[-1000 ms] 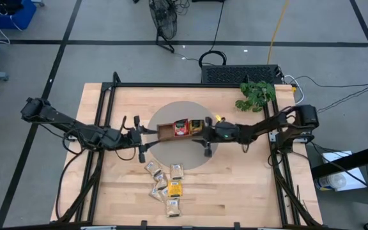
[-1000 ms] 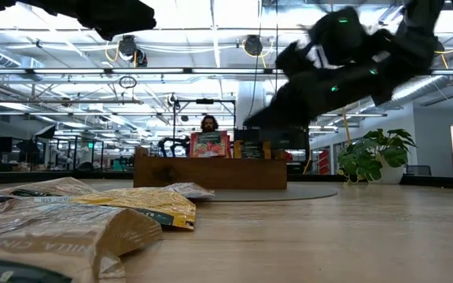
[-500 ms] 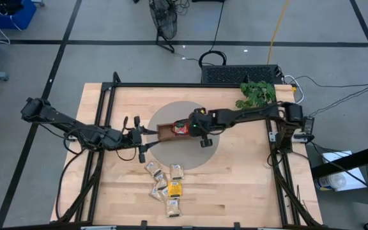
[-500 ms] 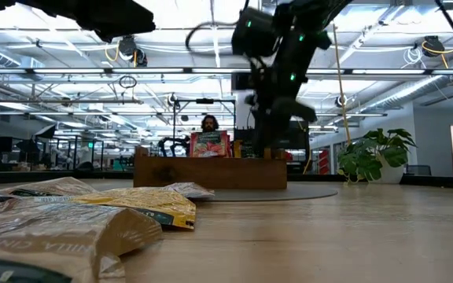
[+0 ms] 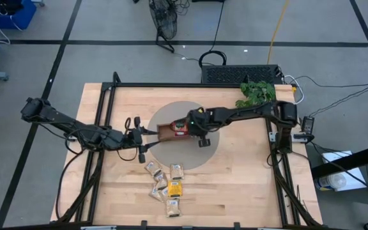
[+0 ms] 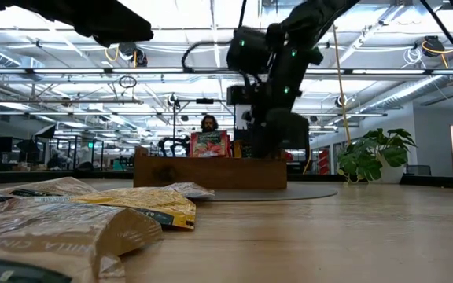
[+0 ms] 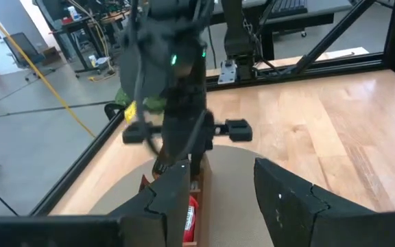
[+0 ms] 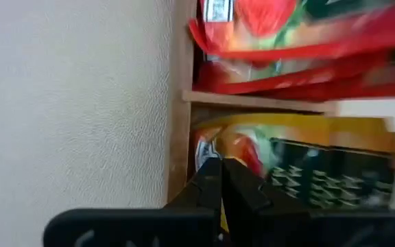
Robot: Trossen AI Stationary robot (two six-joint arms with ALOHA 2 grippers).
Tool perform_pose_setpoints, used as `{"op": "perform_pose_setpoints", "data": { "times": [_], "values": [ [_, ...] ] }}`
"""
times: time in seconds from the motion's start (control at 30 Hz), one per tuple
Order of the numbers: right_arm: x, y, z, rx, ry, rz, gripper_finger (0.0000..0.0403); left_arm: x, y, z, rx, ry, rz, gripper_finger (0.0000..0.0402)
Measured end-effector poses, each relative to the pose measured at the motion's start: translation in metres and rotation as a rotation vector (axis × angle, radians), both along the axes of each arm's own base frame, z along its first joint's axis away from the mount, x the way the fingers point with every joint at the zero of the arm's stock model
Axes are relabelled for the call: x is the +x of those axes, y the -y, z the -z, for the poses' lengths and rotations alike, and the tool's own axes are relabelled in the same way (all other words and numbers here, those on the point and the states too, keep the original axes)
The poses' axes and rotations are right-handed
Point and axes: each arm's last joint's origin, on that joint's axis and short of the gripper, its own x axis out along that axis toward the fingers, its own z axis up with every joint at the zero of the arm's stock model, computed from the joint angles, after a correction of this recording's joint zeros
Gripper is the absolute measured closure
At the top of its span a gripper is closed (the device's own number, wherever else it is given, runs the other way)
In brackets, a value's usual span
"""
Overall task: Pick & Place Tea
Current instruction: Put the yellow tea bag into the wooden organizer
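The brown wooden tray [image 5: 168, 130] lies on a round grey mat [image 5: 171, 151] at the table's middle. Red tea sachets [image 8: 286, 41] stand in one compartment and yellow ones [image 8: 307, 165] in the one beside it. Several more sachets [image 5: 165, 182] lie loose near the front edge. My right gripper [image 8: 219, 171] is shut and points down into the tray over the yellow sachets, close to the tray's long wall [image 8: 178, 137]. My left gripper [image 7: 218, 185] is open and level at the tray's left end [image 5: 160, 131]. My right gripper has its shut fingertips [image 8: 211, 180] by the yellow sachets and the tray's long wall, coming from above; whether they touch either cannot be told. My left gripper has one finger [image 7: 170, 199] in front of the tray's end; whether it touches the tray cannot be told.
A potted plant [image 5: 255, 94] stands at the table's far right. Black frame rails [image 5: 105, 121] run along the table's left, right and far sides. The loose sachets fill the low view's near left [image 6: 69, 212].
My right gripper has gone toward the table's left edge along the tray and has tipped from nearly level to pointing steeply down. It now stands over the yellow compartment, which it hides in the high view. The tray and the loose sachets have stayed put.
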Motion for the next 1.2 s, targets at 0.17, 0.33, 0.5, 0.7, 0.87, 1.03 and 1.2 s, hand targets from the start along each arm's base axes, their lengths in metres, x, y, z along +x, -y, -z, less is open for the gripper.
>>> {"op": "perform_pose_setpoints", "data": {
  "times": [0.17,0.33,0.5,0.7,0.87,1.03,1.2],
  "values": [
    [0.002,0.004,0.02,0.036,-0.058,0.006,0.0403,0.0,0.0,0.0,-0.001,0.001,-0.003,0.0236],
    [0.005,0.003,0.028,-0.009,-0.07,0.026,0.0403,0.0,0.0,0.0,-0.003,0.002,-0.003,0.0236],
    [0.007,-0.007,0.021,-0.167,-0.036,0.1,0.0403,0.0,0.0,0.0,-0.004,0.002,-0.003,0.0236],
    [0.011,-0.02,0.014,-0.285,0.012,0.137,0.0403,0.0,0.0,0.0,-0.004,0.002,-0.003,0.0236],
    [0.012,-0.03,0.012,-0.284,0.028,0.117,0.0403,0.0,0.0,0.0,-0.007,0.003,-0.004,0.0236],
    [0.011,-0.046,-0.009,-0.279,0.105,0.084,0.0403,0.0,-0.001,0.0,-0.007,0.002,-0.005,0.0236],
    [0.002,-0.074,-0.04,-0.204,0.216,-0.06,0.0403,0.0,-0.001,0.001,-0.006,-0.003,-0.006,0.0236]
  ]
}}
